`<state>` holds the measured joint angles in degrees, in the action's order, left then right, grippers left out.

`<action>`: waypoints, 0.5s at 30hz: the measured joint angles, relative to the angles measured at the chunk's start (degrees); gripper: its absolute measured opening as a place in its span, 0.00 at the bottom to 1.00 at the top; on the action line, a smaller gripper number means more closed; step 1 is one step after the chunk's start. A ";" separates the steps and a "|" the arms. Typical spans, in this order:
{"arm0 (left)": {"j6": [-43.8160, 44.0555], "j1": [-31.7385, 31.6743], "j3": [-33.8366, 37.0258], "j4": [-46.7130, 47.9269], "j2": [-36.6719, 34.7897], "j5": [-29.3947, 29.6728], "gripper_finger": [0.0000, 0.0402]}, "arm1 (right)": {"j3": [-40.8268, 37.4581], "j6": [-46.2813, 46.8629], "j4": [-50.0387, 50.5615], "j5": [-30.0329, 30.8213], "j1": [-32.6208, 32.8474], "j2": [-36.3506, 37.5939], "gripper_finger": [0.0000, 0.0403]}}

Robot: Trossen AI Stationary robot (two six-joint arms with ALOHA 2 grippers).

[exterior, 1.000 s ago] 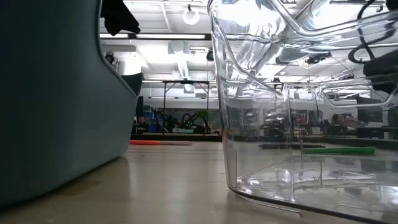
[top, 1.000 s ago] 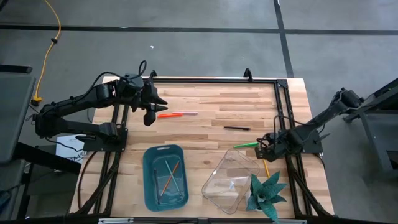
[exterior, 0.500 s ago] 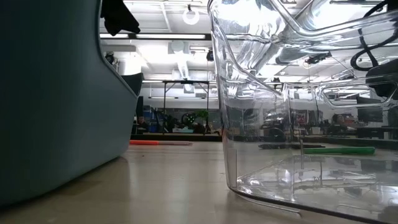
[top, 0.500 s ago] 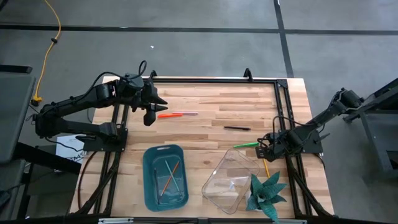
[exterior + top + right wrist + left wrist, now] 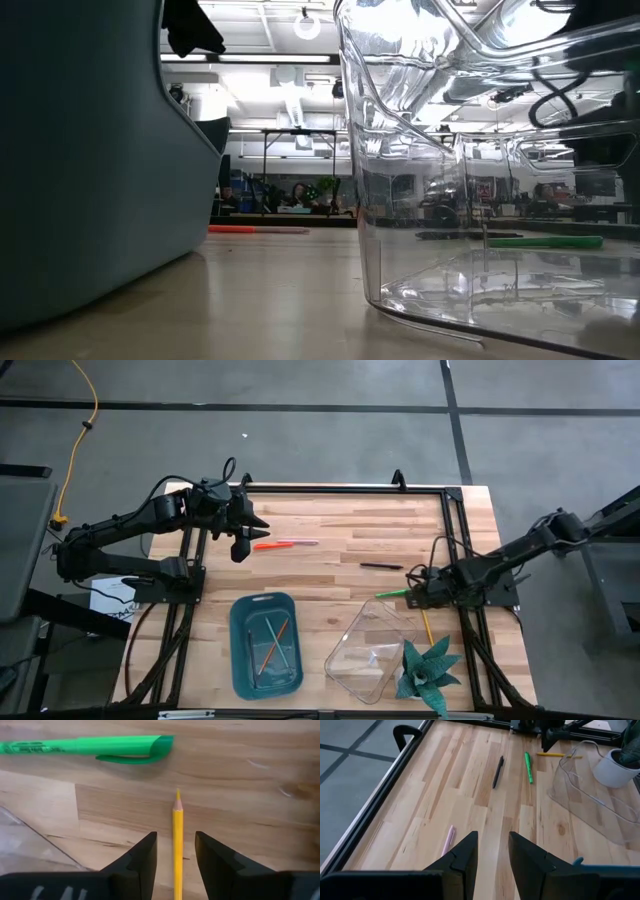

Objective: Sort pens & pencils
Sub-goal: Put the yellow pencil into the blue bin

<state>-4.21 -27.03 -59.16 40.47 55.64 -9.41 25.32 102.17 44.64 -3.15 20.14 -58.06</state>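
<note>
The left claw (image 5: pixel 243 536) hovers open and empty above the table (image 5: pixel 330 560), close to the red-orange pen (image 5: pixel 272 545). The black pen (image 5: pixel 381 566) lies in the middle. The right claw (image 5: pixel 175 865) stands open around a yellow pencil (image 5: pixel 177 845) (not gripping it), near the green pen (image 5: pixel 90 746).

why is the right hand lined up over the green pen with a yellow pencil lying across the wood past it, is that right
Not quite: the right wrist view shows the right hand open and lined up over the yellow pencil, which runs between its fingers. The green pen is what lies across the wood past it.
</note>
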 joint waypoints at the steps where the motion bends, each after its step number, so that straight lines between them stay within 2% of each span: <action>1: -0.02 0.01 0.00 0.05 0.00 0.00 0.24 | 0.00 -0.55 -0.74 -0.25 -0.48 -0.99 0.30; 8: -0.04 0.02 0.00 0.07 0.00 0.00 0.24 | 0.26 -3.14 -5.01 -2.09 -1.92 -8.64 0.30; 15: -0.67 0.02 0.00 0.15 0.00 -0.01 0.24 | 0.40 -3.10 -4.03 -2.73 -1.92 -10.03 0.30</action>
<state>-4.88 -27.01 -59.16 40.62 55.64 -9.41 25.72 99.07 40.61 -5.88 18.22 -68.10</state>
